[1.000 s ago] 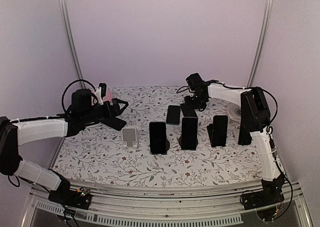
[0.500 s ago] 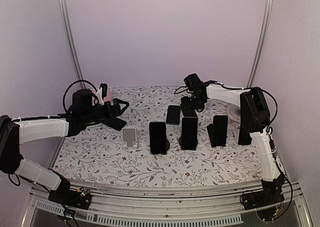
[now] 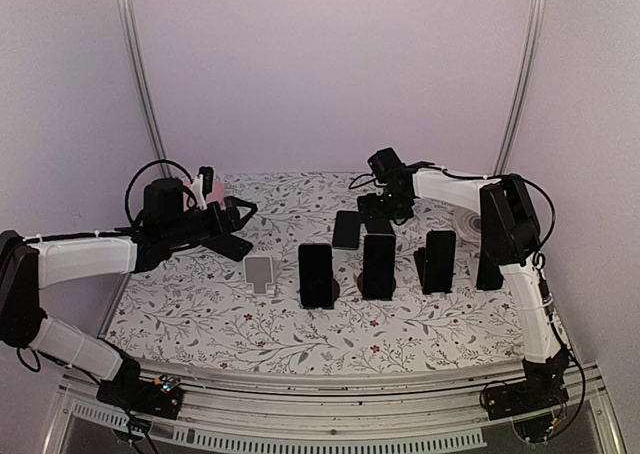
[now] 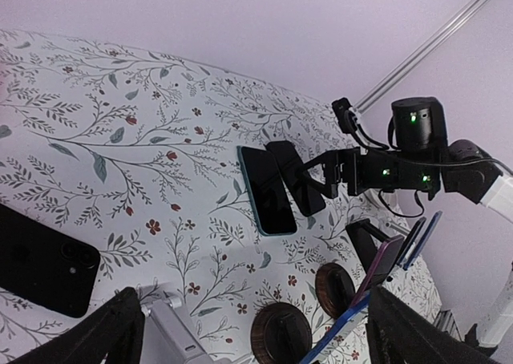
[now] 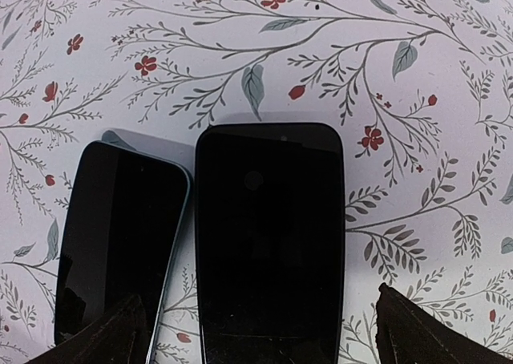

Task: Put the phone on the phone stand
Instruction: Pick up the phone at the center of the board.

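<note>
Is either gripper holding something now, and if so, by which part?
Nothing is held. The left gripper and right gripper are open; the black phone and the blue-edged phone below the right one lie flat on the table.

The left arm and right arm have white-shelled links joined by bulky black joint housings. Thin black cables loop off both wrists; green lights dot the right one.
</note>
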Robot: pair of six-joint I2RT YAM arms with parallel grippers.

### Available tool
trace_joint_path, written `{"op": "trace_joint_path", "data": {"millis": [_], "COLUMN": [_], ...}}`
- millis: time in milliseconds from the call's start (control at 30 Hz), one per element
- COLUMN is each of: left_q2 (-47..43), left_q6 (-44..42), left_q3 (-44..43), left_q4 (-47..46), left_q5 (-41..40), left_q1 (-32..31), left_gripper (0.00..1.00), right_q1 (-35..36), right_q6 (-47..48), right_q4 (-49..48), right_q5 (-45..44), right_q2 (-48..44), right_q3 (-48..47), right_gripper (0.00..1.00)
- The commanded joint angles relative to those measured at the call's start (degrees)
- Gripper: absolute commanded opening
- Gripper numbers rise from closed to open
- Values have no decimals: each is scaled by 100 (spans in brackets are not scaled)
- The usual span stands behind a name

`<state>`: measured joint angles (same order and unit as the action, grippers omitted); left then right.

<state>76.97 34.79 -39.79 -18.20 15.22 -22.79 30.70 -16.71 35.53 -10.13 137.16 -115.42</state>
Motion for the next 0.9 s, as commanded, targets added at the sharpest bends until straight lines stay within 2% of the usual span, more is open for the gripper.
{"op": "trace_joint_path", "data": {"millis": [0,633,867], "left_q2": [53,97,225], "left_q6": [2,35,102], "left_q3": [67,129,72], "left_q4": [-163,-222,-290], "left_q5": [84,159,256], "left_q1": [92,142,146], "left_gripper": [97,97,97], "right_q1": [-60,-142,-108], "right_q6": [4,369,366], "right_q4": [-47,106,223], "right_q5": [86,278,152], "right_q2": [24,492,612], "right_q3": [45,45,32], "right_gripper": [99,100,96]}}
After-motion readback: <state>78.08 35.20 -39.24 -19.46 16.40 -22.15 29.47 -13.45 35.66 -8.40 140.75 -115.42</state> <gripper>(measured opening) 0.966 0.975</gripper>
